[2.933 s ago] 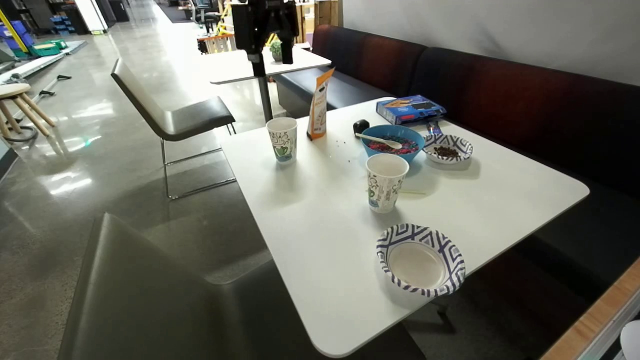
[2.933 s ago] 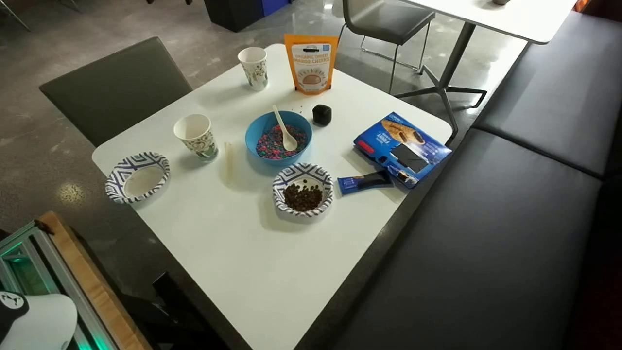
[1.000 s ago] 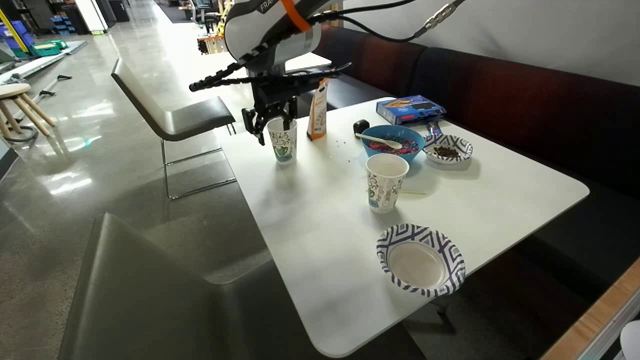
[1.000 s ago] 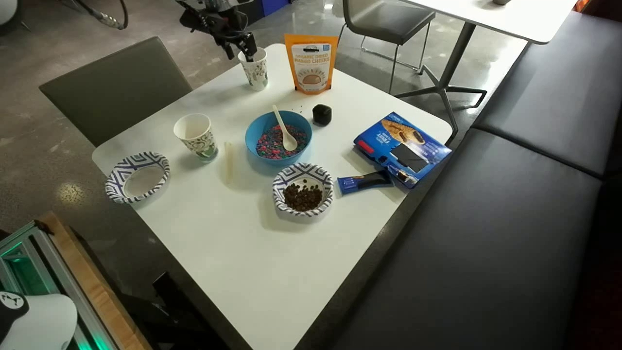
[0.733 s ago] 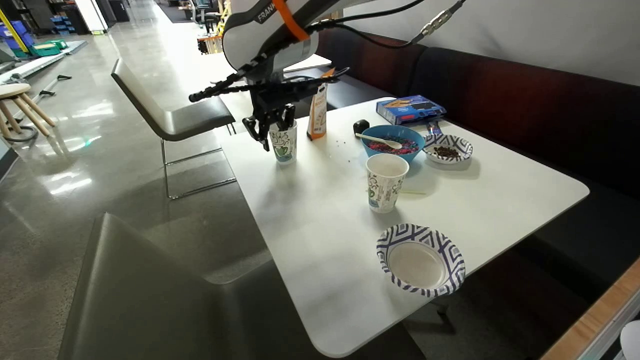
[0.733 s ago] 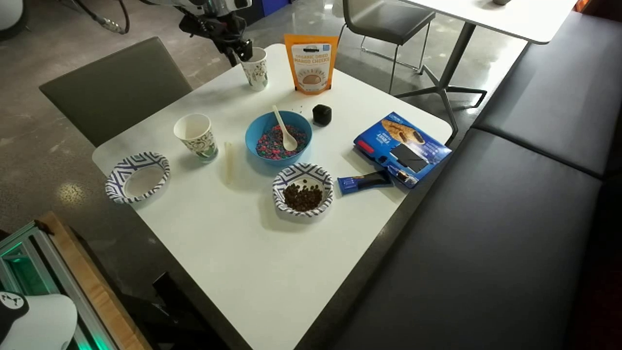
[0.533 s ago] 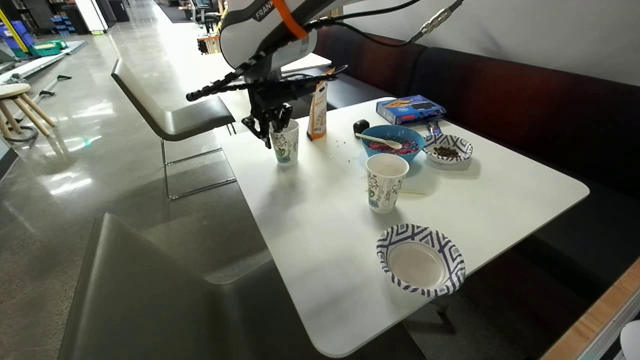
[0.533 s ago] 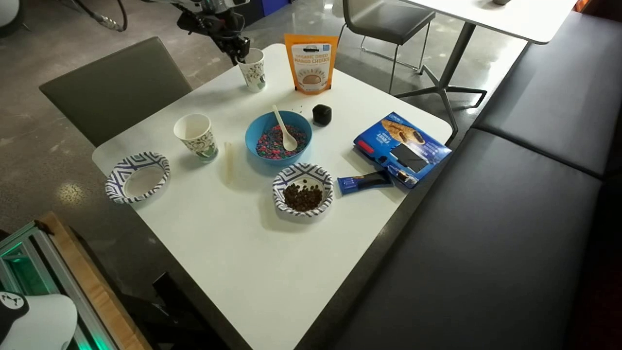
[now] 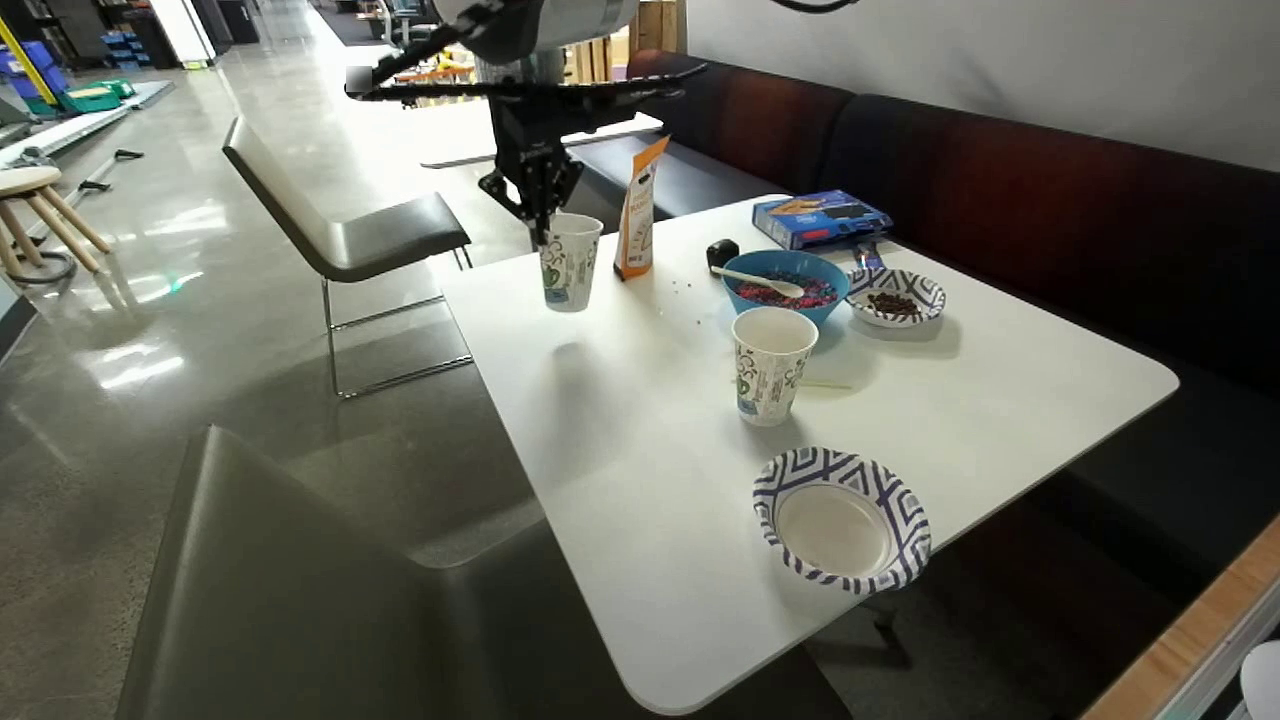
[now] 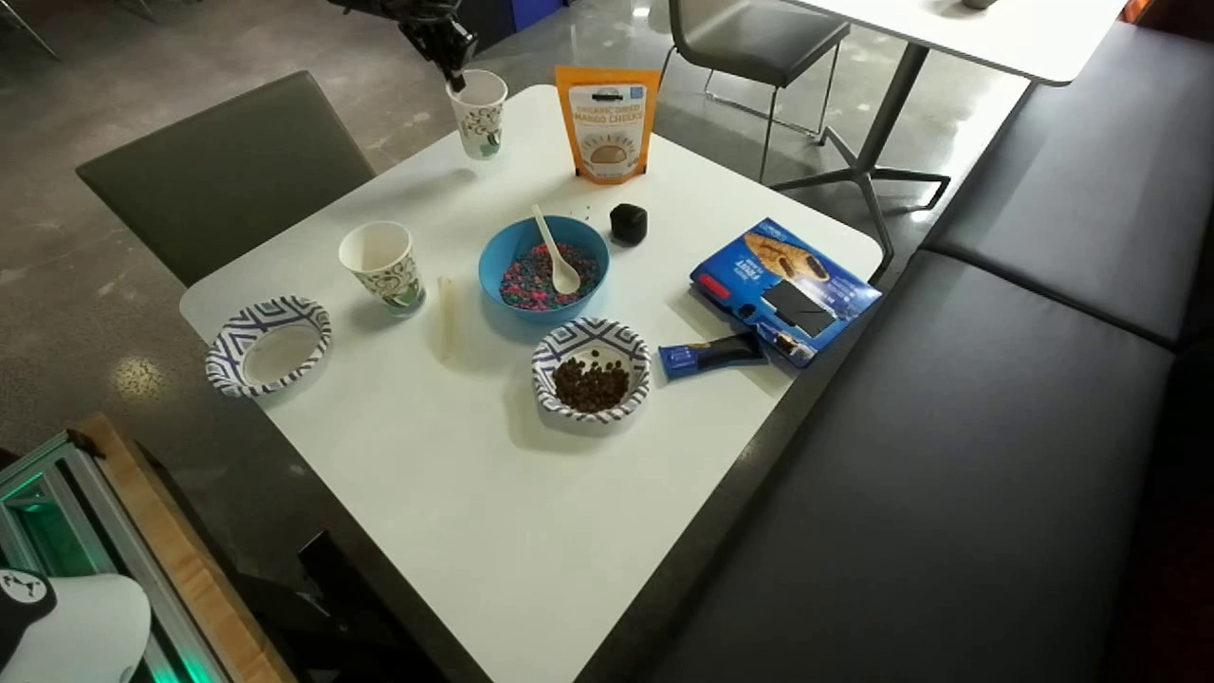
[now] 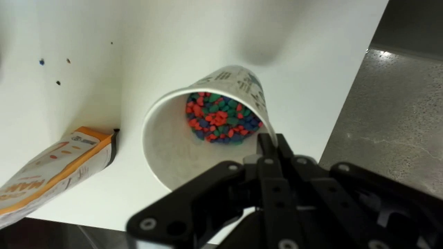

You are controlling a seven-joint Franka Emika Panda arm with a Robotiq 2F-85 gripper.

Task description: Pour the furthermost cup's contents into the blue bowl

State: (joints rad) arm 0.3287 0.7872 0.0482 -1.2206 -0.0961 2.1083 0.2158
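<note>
- The far cup [image 9: 572,265] hung above the table [image 10: 569,503] beside the orange pouch [image 10: 609,133], mouth up, long axis nearly upright.
- The gripper [image 11: 273,141] pinched its wall at the rim.
- Coloured bits [image 11: 221,117], red, green and blue, lay at the cup's bottom.
- The blue bowl [image 10: 514,239] held similar bits [image 10: 531,286] and a spoon [image 10: 564,273].
- A patterned bowl [image 10: 607,335] just beside it held brown bits [image 10: 590,387].

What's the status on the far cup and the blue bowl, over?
Gripper shut on far cup at rim. Cup held off table, colored bits inside. White spoon in blue bowl, possibly in the pour's way.
</note>
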